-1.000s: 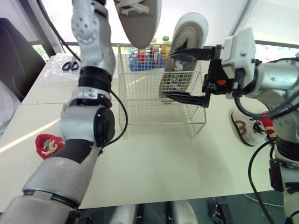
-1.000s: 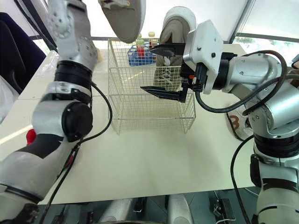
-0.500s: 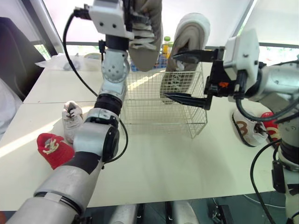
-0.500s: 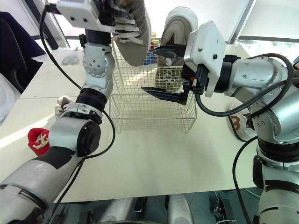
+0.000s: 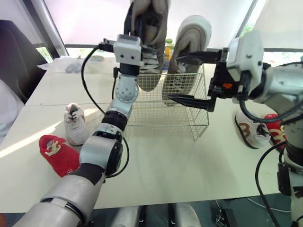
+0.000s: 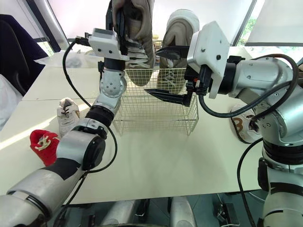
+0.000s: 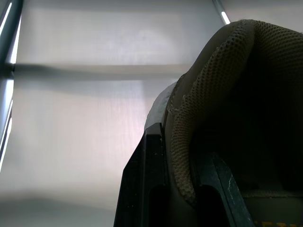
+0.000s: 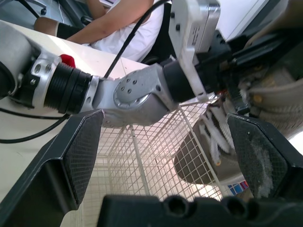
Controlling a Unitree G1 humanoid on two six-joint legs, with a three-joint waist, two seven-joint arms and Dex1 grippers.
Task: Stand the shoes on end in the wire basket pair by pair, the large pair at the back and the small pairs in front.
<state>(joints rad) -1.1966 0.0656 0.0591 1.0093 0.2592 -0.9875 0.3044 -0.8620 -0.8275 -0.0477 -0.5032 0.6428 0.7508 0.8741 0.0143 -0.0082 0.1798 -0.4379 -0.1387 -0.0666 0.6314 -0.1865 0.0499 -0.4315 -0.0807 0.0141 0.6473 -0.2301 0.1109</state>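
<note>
Grey-tan large shoe [image 5: 150,71] hangs toe-down into the wire basket [image 5: 161,118], your left tool [image 7: 182,156] clamped on its heel collar. Its mate [image 5: 189,33] stands on end beside it; your right tool [image 5: 170,77] is spread wide nearby.

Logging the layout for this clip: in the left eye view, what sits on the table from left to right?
left red shoe → small white shoe → basket → brown-trimmed white shoe → right red shoe
</note>
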